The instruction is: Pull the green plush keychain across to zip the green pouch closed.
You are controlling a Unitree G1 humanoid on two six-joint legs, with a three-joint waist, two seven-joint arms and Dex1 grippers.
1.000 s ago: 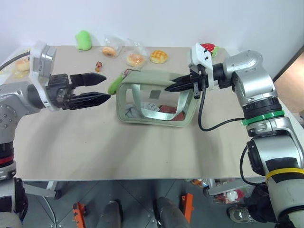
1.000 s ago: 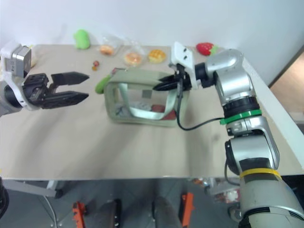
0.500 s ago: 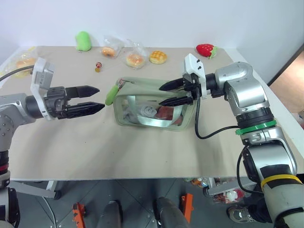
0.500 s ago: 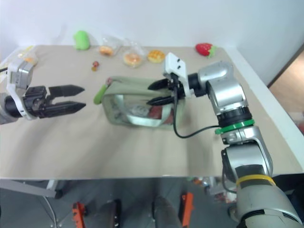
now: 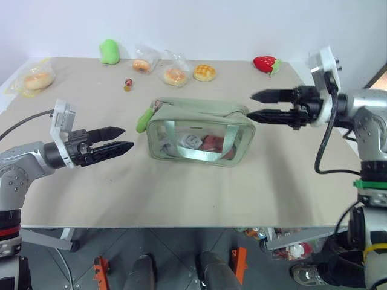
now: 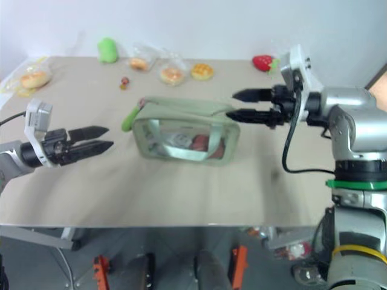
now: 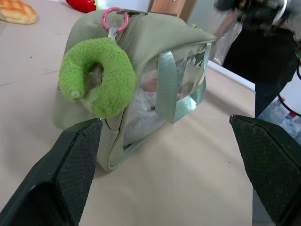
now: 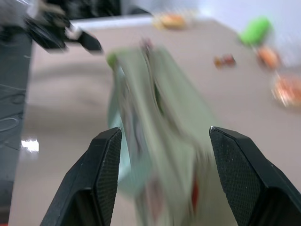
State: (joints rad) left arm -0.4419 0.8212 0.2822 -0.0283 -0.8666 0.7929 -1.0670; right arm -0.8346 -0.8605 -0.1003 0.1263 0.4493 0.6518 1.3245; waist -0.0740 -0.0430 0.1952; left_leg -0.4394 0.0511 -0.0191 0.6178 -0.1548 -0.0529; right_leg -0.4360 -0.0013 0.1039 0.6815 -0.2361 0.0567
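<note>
The green pouch [image 5: 199,130] rests on the table's middle with its clear window facing me and items inside. The green plush keychain [image 5: 143,119] hangs from a pink ring [image 7: 113,19] at the pouch's left end. In the left wrist view the keychain [image 7: 101,77] curls like a C against the end of the pouch [image 7: 155,42]. My left gripper [image 5: 126,138] is open, level, a short way left of the keychain and apart from it. My right gripper [image 5: 251,105] is open and empty, just off the pouch's right end, pointing at it.
Along the table's far edge lie a green plush blob [image 5: 109,51], bagged buns [image 5: 143,63] [image 5: 175,75], a loose bun [image 5: 204,72] and a strawberry plush [image 5: 264,63]. Another bagged bun [image 5: 36,78] sits far left. A small red item [image 5: 127,83] lies behind the pouch.
My right gripper, shut on the pouch's right top end a second ago, has opened and drawn back to the right. My left gripper has sunk a little.
</note>
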